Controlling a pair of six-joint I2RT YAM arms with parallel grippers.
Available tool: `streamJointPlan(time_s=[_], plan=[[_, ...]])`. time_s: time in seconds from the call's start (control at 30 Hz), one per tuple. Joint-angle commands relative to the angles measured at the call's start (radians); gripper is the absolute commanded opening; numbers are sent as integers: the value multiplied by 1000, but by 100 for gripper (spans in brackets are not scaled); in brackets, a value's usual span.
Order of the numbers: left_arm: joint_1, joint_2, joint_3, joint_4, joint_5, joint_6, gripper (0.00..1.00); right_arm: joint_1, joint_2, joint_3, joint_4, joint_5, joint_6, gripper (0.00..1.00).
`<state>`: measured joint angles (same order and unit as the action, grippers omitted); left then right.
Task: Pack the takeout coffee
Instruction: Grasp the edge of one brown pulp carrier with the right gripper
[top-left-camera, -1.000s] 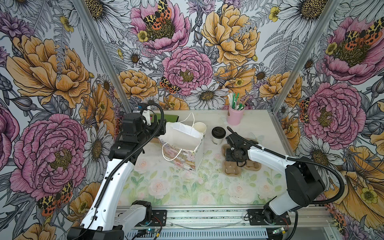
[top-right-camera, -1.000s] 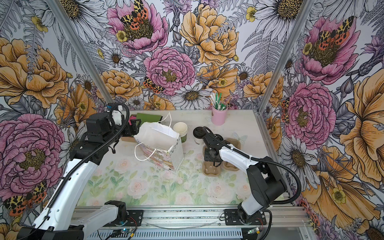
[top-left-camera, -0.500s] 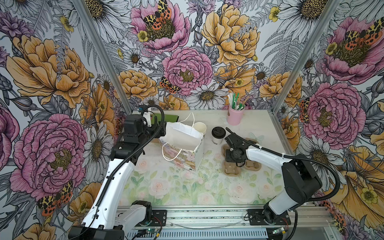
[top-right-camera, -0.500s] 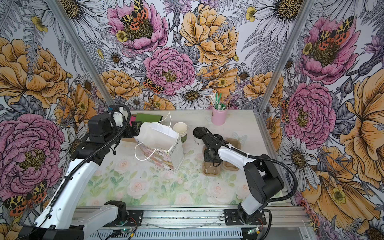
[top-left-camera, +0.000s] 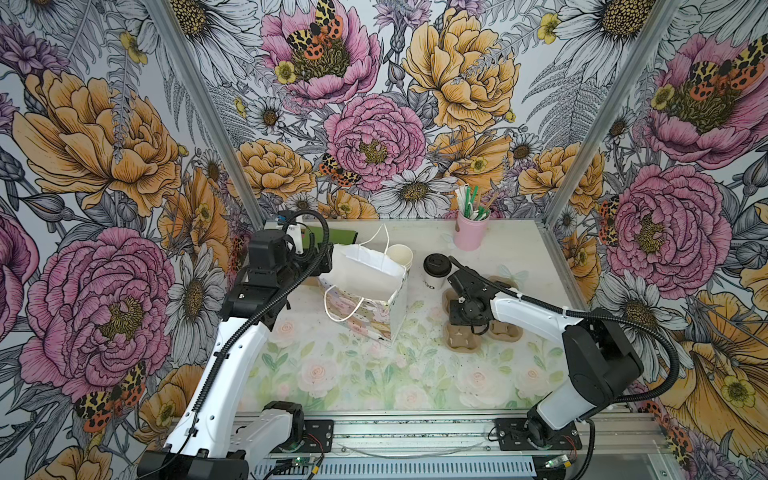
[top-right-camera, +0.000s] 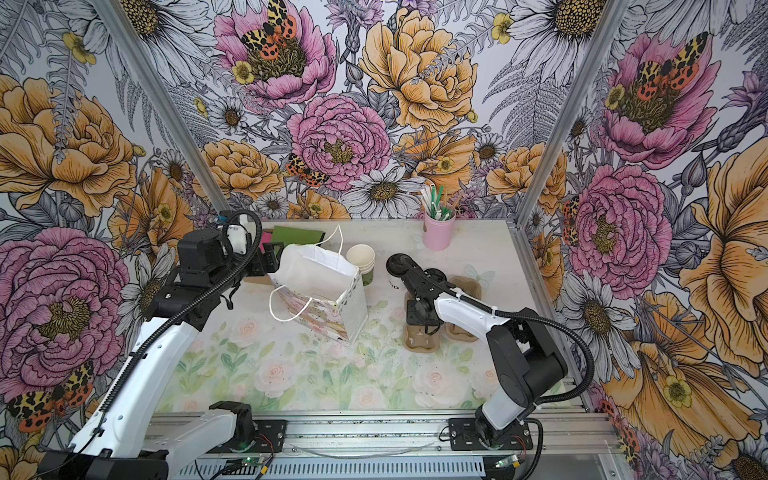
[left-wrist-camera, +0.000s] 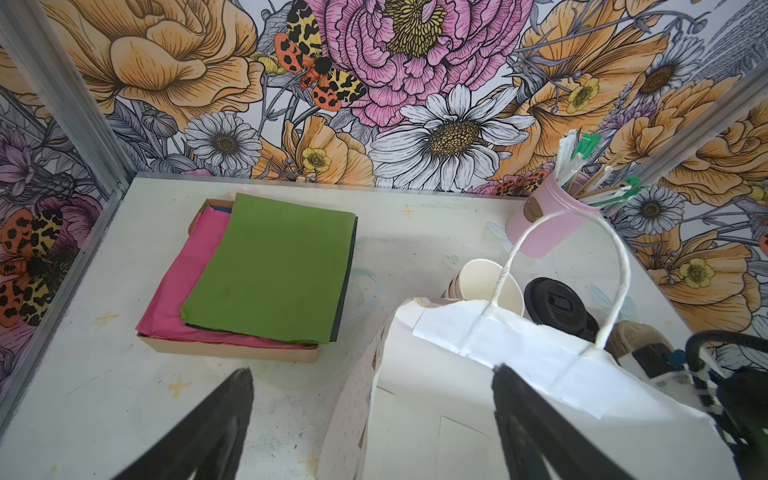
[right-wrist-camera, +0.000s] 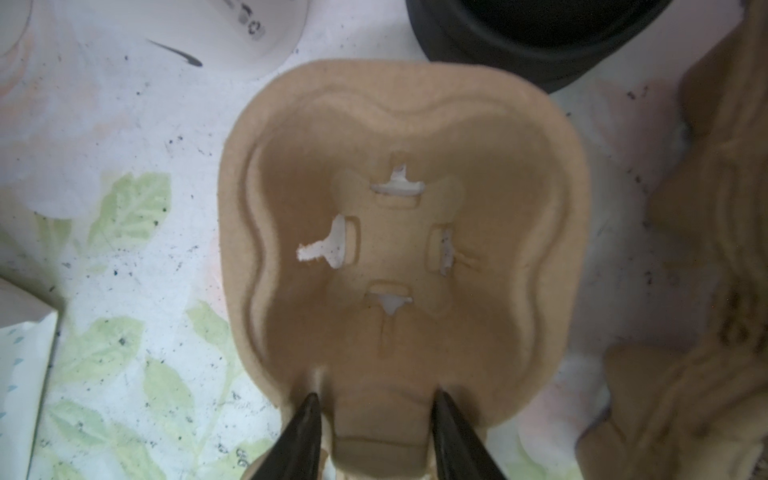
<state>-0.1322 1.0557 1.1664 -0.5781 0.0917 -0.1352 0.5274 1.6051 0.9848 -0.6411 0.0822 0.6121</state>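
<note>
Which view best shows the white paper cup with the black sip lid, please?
A top view: the cup shows lid and lettered side. The left wrist view shows only its lid; the right wrist view, possibly its base.

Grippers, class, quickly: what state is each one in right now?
Left gripper: open, jaws astride the paper bag rim.
Right gripper: jaws flank the cup carrier neck; grip cannot be told.
</note>
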Motion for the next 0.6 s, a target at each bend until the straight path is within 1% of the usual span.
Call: streamJointPlan(time_s=[0.0,0.17,0.2,0.27,0.3,0.57], plan=[[10,1,-15,33,19,-17,91,11,8,-5,11,-15,-9,45],[11,1,-18,35,16,-17,91,13,25,-10,11,-6,-11,42],[11,0,-19,35,15,-17,91,13,27,-10,11,-6,-10,40],[11,2,-18,35,17,-16,91,13,29,-9,11,-10,-12,33],[11,3,-19,35,16,-17,91,13,30,-7,10,-12,-12,32],[11,-2,-19,33,16,-15,92,13,-15,-1,6,-20,-16,32]])
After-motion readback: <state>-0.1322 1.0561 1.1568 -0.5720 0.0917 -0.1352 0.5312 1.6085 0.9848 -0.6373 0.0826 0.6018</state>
